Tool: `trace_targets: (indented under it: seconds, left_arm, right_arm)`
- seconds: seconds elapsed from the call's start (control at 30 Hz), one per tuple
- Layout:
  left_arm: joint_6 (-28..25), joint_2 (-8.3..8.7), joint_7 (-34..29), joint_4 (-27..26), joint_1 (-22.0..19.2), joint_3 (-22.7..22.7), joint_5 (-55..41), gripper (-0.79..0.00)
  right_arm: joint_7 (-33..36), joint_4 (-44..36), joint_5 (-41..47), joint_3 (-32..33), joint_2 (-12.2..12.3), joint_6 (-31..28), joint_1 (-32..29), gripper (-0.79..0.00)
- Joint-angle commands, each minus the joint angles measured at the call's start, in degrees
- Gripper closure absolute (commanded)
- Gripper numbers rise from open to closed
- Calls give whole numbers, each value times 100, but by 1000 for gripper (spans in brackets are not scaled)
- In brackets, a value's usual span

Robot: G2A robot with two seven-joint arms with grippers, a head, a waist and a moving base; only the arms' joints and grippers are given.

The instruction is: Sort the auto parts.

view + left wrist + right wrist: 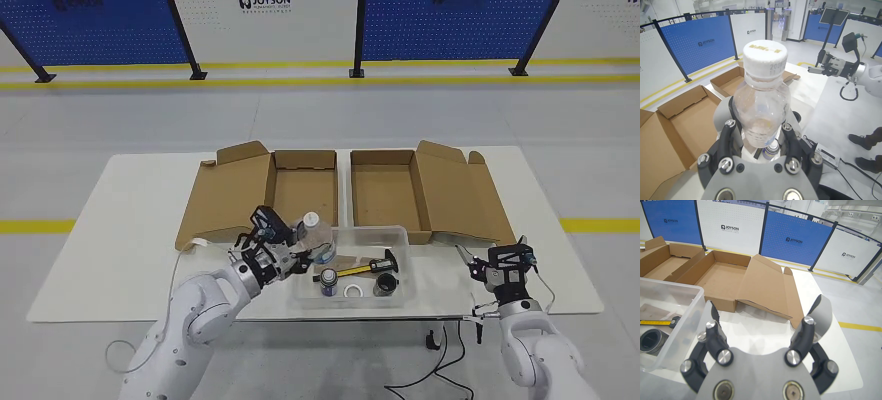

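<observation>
A clear plastic bottle [762, 102] with a white cap is gripped around its lower body between the fingers [724, 115] of the left gripper [759, 125] and is held over the left end of a clear plastic bin [400, 233]. In the bin are seen a spray can [328, 279], a yellow-handled tool [350, 270], a black ring [385, 286] and a white ring [353, 292], while one open cardboard box [305, 190] and a second cardboard box [380, 200] are set side by side just behind it on the white table [120, 230]. The right gripper [766, 307] is held with its fingers spread wide above the table, near the bin's right end
</observation>
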Motion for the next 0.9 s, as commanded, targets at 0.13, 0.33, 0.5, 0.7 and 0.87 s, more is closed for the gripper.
trace_targets:
  seconds: [0.13,0.33,0.5,0.7,0.87]
  left_arm:
    - [-2,36,-35,-111,80,-114,-49,0]
    - [274,36,156,-3,-3,-139,26,0]
    - [643,1,466,268,-269,-8,298,0]
    - [1222,-96,787,889,-789,332,482,0]
    - [1533,-192,1063,1628,-1281,703,781,0]
  right_arm:
    - [0,0,0,0,0,0,0,-785]
    - [0,0,0,0,0,0,0,-785]
    - [0,0,0,0,0,0,0,-785]
    - [0,0,0,0,0,0,0,-785]
    - [0,0,0,0,0,0,0,-785]
